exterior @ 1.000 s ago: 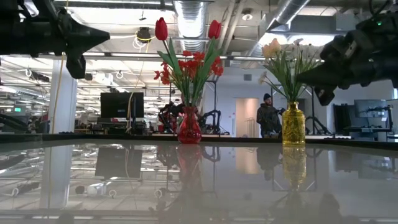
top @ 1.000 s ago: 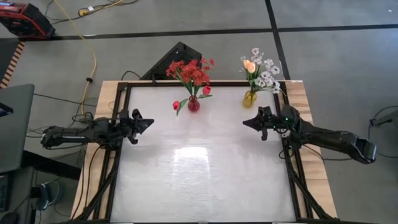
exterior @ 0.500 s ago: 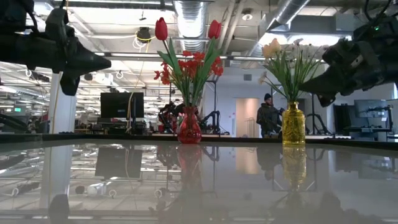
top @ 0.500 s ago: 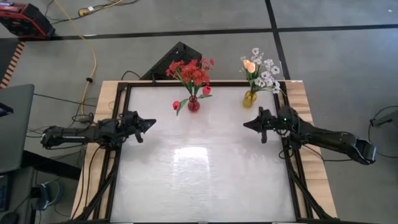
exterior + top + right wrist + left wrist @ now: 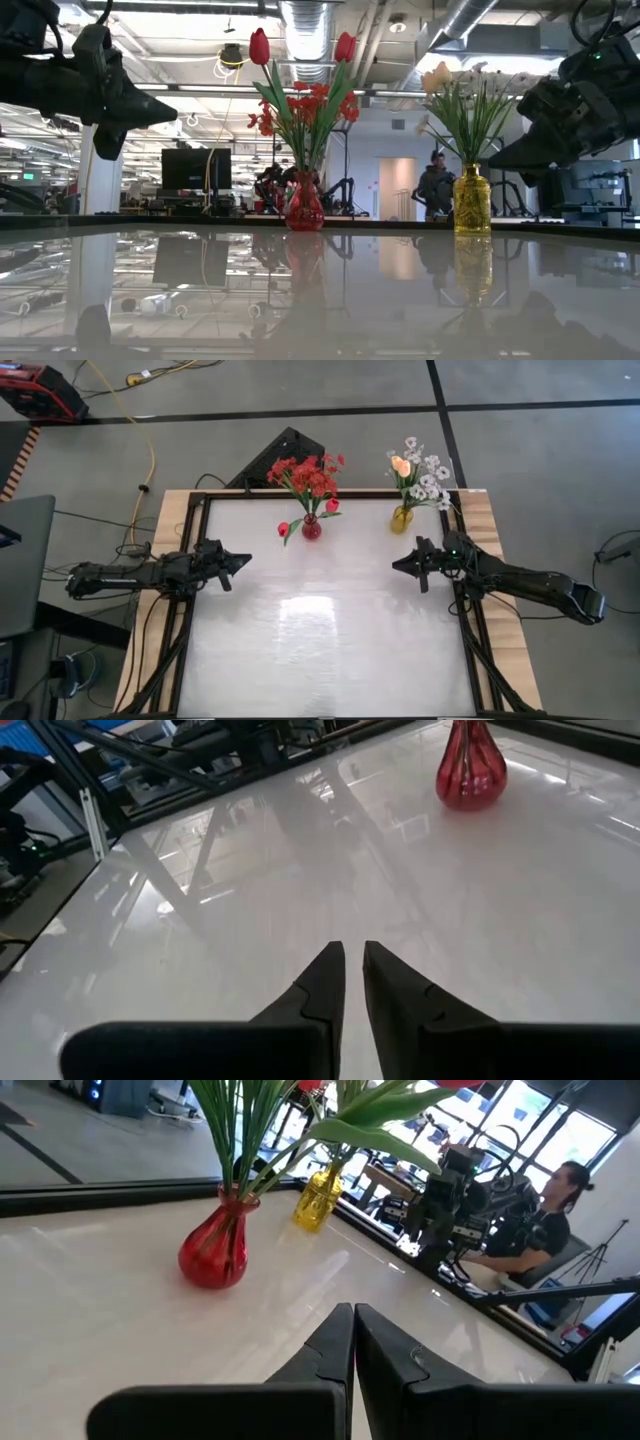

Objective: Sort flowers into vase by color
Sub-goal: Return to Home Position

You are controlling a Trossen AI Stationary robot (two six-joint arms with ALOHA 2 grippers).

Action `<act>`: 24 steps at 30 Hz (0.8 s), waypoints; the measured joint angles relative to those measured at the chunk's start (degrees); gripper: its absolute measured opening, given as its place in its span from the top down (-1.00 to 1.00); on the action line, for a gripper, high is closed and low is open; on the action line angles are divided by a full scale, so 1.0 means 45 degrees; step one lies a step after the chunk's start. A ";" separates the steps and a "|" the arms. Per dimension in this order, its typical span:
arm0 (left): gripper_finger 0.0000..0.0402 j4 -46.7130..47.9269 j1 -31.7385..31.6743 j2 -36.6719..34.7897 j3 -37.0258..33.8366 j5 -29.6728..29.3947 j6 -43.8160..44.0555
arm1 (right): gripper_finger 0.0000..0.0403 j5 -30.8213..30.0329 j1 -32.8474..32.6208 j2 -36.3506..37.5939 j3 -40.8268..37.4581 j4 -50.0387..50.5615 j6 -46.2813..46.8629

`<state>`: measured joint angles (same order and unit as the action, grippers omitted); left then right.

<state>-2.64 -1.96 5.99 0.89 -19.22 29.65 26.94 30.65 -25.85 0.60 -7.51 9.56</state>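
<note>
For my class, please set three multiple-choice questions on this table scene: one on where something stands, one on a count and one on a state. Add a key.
1. Seen from above, the yellow vase stands
A. on the side of the red vase toward the left gripper
B. on its side toward the right gripper
C. in front of it, at the near edge of the table

2. How many vases stand on the table?
A. two
B. three
C. four

3. The two grippers are
A. each holding a flower
B. both inside vases
C. both empty, above the table

Key:
1 B, because the high view shows it nearer the right gripper.
2 A, because only the red and the yellow one show.
3 C, because the wrist views show nothing held.
</note>
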 joint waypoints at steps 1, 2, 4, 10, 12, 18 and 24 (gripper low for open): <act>1.00 0.0010 -0.0004 -0.0002 0.0005 0.0000 0.0000 | 0.65 0.0000 0.0000 0.0000 0.0000 0.0015 0.0000; 1.00 0.0019 -0.0004 -0.0003 0.0010 0.0000 -0.0004 | 0.65 0.0000 0.0000 0.0000 0.0000 0.0038 0.0000; 1.00 0.0029 -0.0001 -0.0004 0.0015 0.0000 0.0001 | 0.65 0.0000 0.0000 0.0000 0.0000 0.0103 0.0000; 1.00 0.0040 -0.0002 -0.0002 0.0019 -0.0005 0.0010 | 0.65 0.0000 0.0000 0.0000 0.0000 0.0155 -0.0005; 1.00 0.0042 -0.0001 -0.0002 0.0020 -0.0005 0.0015 | 0.65 0.0000 0.0000 0.0000 0.0000 0.0151 -0.0005; 1.00 0.0056 -0.0001 -0.0004 0.0029 -0.0005 0.0029 | 0.65 0.0000 0.0000 0.0000 0.0000 0.0151 -0.0005; 1.00 0.0061 -0.0004 -0.0004 0.0034 -0.0010 0.0034 | 0.65 0.0000 0.0000 0.0000 -0.0005 0.0151 -0.0010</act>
<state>-2.37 -1.98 5.98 1.04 -19.27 29.80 26.94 30.65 -25.85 0.58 -6.83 9.52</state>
